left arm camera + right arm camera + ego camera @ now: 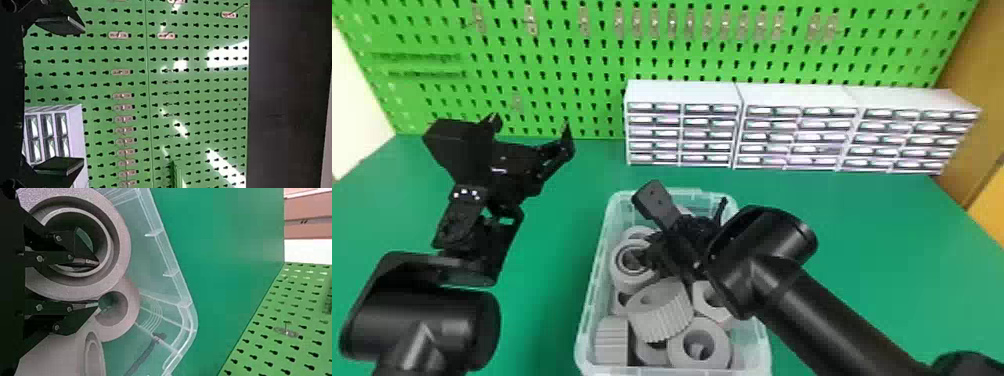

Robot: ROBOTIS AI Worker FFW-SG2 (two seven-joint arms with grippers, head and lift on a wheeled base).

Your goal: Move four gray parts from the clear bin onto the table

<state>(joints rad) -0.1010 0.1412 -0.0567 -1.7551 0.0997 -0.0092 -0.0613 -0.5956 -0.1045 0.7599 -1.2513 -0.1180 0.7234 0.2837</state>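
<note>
The clear bin (589,305) holds several gray parts, among them a toothed one (662,307) and a ring (699,345). Inside its back half is my right gripper (677,240), pointing down. In the right wrist view, my right gripper (98,284) is shut on the wall of a large gray ring (117,246), one finger in its hole and the other along its outside. A smaller holed gray part (131,305) lies beside that ring. My left gripper (532,127) stands open and unloaded above the table, left of the bin; its fingers are wide apart in the left wrist view, the gripper (80,94) facing the pegboard.
White drawer cabinets (682,92) line the back of the green table (832,215), before a green pegboard (597,65). Bare tabletop lies on both sides of the bin. The right forearm crosses the bin's right wall.
</note>
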